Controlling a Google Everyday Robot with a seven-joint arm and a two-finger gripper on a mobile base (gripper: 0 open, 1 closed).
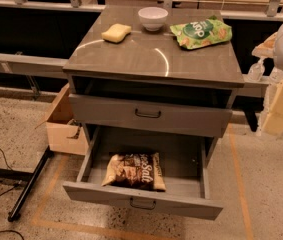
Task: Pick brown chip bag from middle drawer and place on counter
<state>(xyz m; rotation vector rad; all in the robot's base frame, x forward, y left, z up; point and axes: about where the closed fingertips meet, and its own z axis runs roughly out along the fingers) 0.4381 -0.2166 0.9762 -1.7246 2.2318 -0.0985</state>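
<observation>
At the far left, an opened cardboard box (61, 126) is seen on the speckled floor, set against the left side of a grey cabinet. On the desk (151, 59), the glossy top of that cabinet, a yellow sponge (116, 32) is placed toward the left rear. A white bowl (153, 18) stands at the rear middle, and a green chip bag (201, 32) lies at the right rear. The three are kept apart from one another. Below the desk a dark gap is shown, then a closed taller-fronted drawer (151, 116). Beneath it the middle drawer (141, 200) is pulled out, and the brown chip bag (135, 171) is laid flat inside, toward the front and left of centre, lettering upward. At the right edge, beside the cabinet and well apart from the brown bag, the gripper (280, 109) is seen. It is spread open.
</observation>
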